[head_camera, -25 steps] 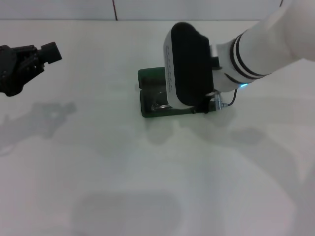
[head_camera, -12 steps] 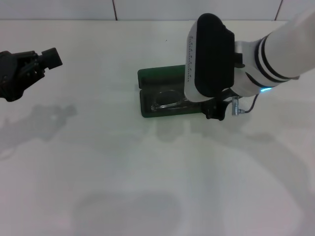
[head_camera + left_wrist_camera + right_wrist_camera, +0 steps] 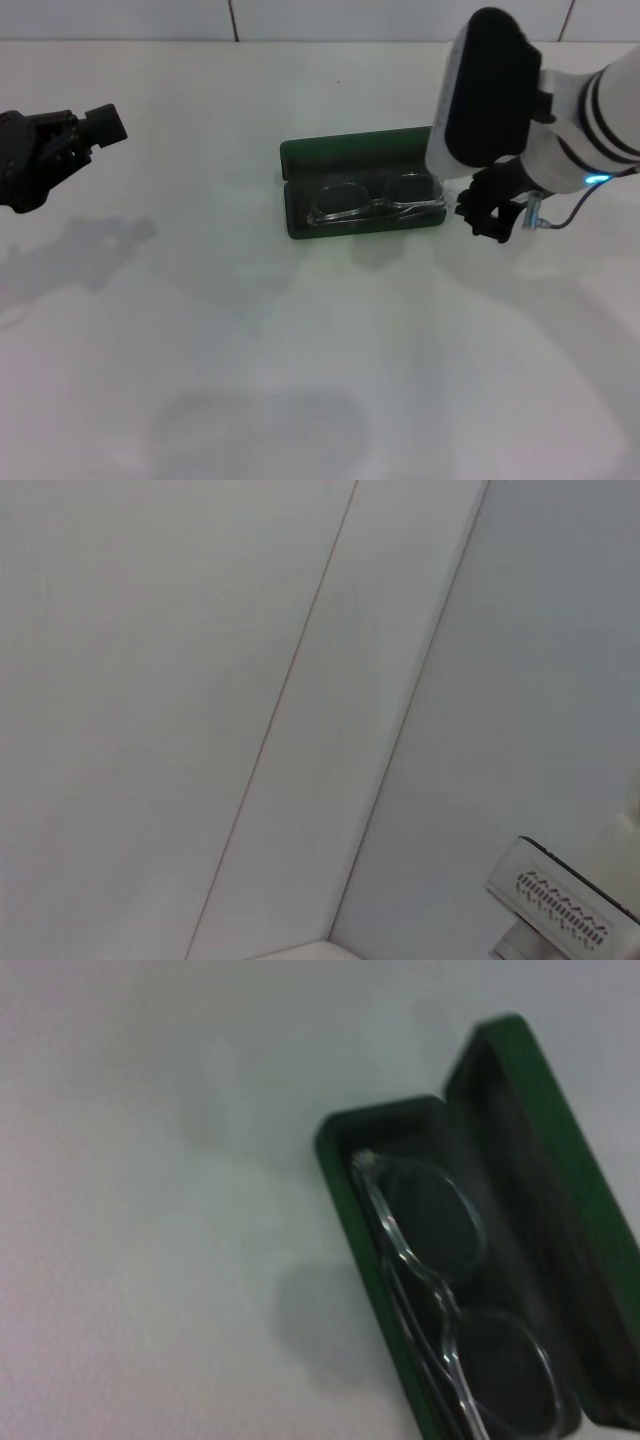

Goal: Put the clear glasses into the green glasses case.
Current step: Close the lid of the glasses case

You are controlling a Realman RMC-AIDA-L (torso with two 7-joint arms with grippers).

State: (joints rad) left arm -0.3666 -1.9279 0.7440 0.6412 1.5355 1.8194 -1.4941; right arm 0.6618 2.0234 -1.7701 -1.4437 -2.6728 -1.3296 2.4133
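The green glasses case (image 3: 350, 158) lies open at the table's middle, with its lid folded back on the far side. The clear glasses (image 3: 370, 203) lie lengthwise in its near half, and their right end reaches the case's right rim. My right gripper (image 3: 490, 212) hangs just off the right end of the case, nearly closed and holding nothing. In the right wrist view, the glasses (image 3: 430, 1270) rest inside the case (image 3: 520, 1090). My left gripper (image 3: 60, 135) stays parked at the far left, well away from the case.
A white table (image 3: 300, 350) spreads around the case. A white wall with a thin seam (image 3: 232, 20) runs along the table's far edge. The left wrist view shows only white panels (image 3: 200, 680) and a small vented box (image 3: 560, 905).
My right arm has swung right, off the case, uncovering it. The glasses, hidden or half hidden under the arm before, now lie free in the case. The left arm has not moved.
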